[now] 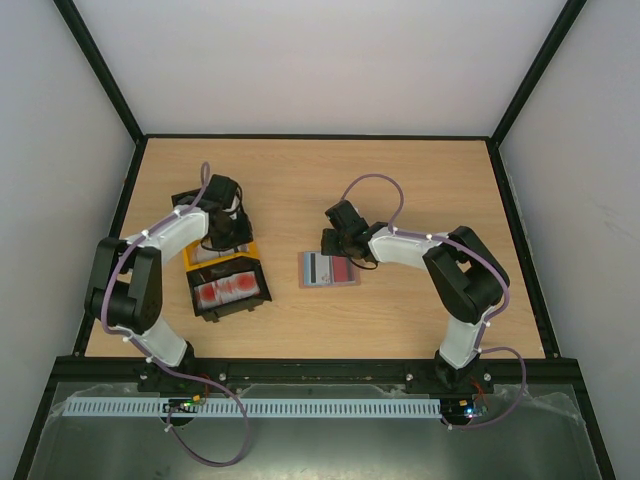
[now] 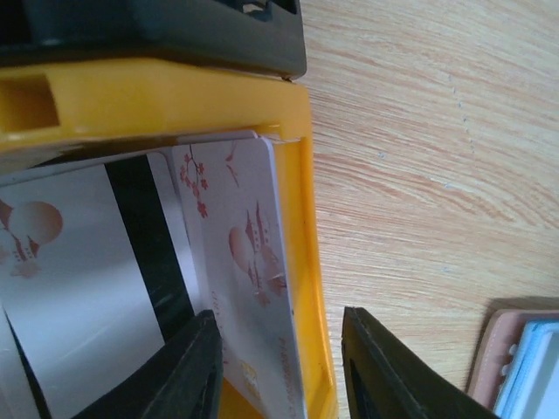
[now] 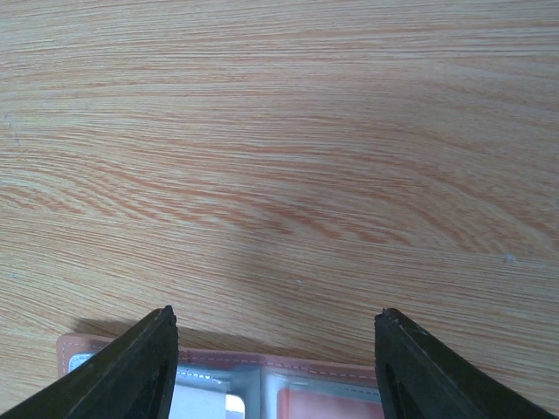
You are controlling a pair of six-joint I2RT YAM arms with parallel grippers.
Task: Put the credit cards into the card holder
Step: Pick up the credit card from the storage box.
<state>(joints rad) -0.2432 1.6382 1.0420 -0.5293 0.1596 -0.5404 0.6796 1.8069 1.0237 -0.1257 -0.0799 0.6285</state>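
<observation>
The card holder (image 1: 328, 269) lies open on the table, its pinkish slotted inside up; its far edge shows in the right wrist view (image 3: 279, 384), and a corner in the left wrist view (image 2: 524, 367). My right gripper (image 1: 330, 240) (image 3: 275, 349) is open wide and empty, just above the holder's far edge. White credit cards with red blossom prints (image 2: 244, 253) lie in a yellow tray (image 2: 131, 96). My left gripper (image 1: 228, 232) (image 2: 279, 367) is open, its fingers standing either side of one card's edge and the tray's wall. More red-and-white cards (image 1: 228, 289) lie in a black tray (image 1: 228, 310).
The yellow tray (image 1: 250, 250) sits between two black trays; the second black tray (image 1: 192, 200) (image 2: 175, 26) is behind it, under the left arm. Bare wooden table lies behind and to the right of the holder. Black frame rails edge the table.
</observation>
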